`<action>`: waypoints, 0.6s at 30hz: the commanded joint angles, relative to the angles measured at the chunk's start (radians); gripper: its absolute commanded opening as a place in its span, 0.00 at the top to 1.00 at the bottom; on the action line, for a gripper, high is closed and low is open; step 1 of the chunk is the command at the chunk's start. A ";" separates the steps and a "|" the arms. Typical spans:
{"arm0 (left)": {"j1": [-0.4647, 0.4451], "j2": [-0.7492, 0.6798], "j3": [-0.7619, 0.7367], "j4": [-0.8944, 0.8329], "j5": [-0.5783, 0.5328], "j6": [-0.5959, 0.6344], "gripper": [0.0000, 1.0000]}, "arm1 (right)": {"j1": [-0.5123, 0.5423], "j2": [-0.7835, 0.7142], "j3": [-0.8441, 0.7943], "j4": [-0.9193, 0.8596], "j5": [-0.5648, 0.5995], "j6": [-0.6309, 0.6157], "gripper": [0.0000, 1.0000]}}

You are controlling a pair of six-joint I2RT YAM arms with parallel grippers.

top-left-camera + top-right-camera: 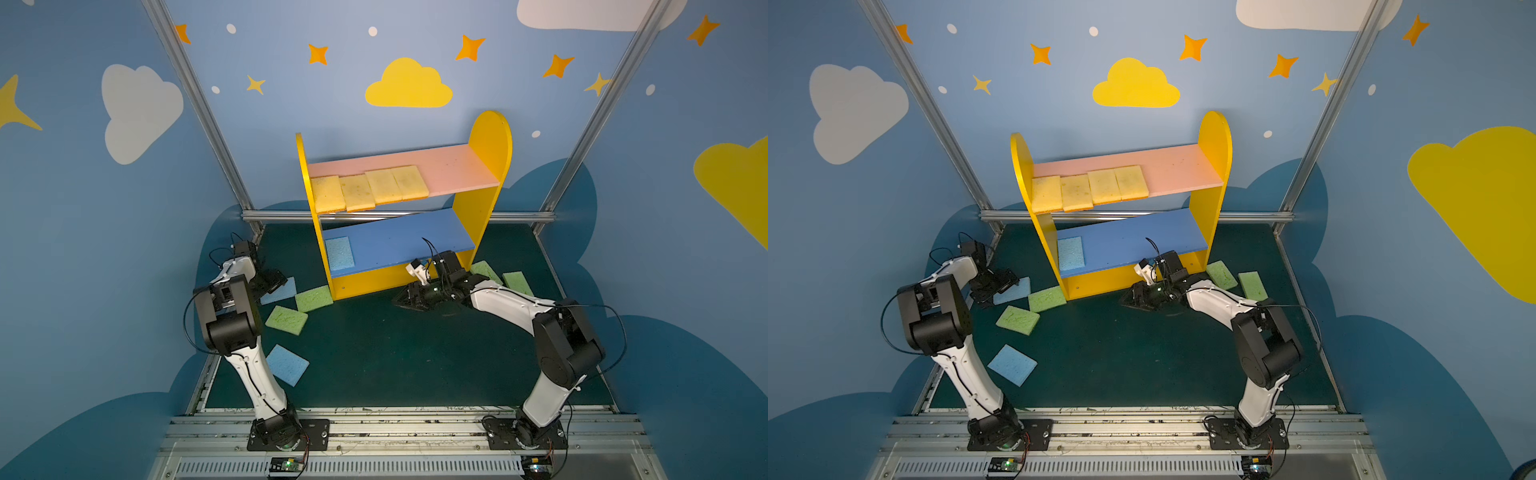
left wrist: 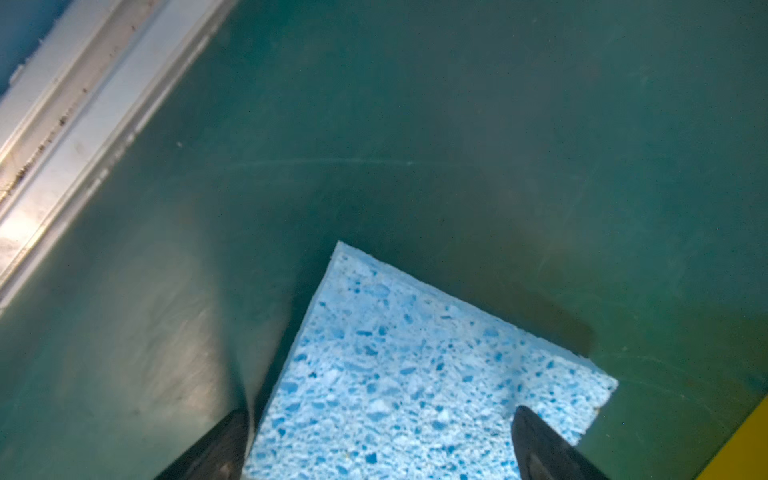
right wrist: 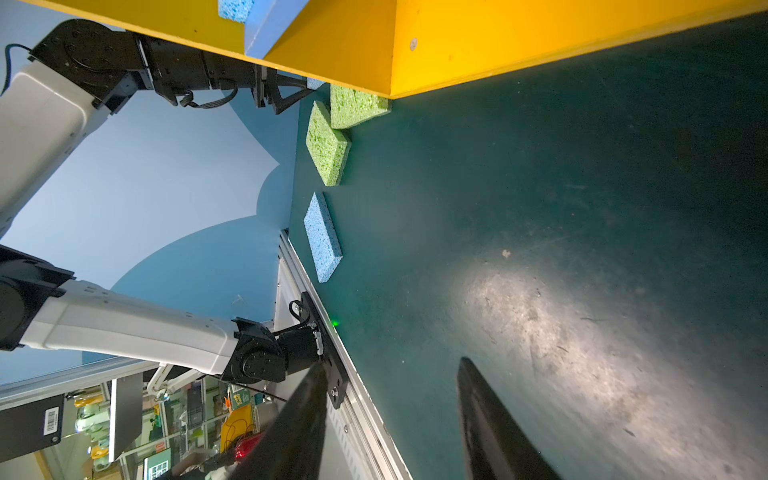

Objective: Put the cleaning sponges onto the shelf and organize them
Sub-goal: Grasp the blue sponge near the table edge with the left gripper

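Your L arm [image 1: 249,374] is folded at the elbow, L gripper [image 2: 380,411] aimed down, jaws wide. R arm [image 1: 511,301] reaches fwd, R gripper [image 3: 390,363] low, jaws parted.

4 yellow sponges [image 1: 369,189] line the shelf's [image 1: 490,137] pink board, 1 blue sponge [image 1: 339,253] lies flat below; 6 more sponges [image 1: 286,320] lie around its base.

White links [image 1: 257,374], black joints [image 1: 232,328], thin black cables [image 3: 205,104], black baseplates [image 1: 316,430]
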 commanded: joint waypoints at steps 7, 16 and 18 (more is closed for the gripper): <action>0.001 0.054 -0.021 0.016 -0.011 0.018 0.09 | -0.007 0.015 -0.005 0.012 -0.012 -0.001 0.50; 0.000 -0.005 -0.096 0.089 -0.013 0.022 0.56 | -0.007 0.005 -0.007 0.007 -0.007 -0.003 0.51; 0.000 -0.031 -0.110 0.098 -0.015 0.026 0.59 | -0.007 0.002 -0.008 0.007 -0.008 -0.003 0.51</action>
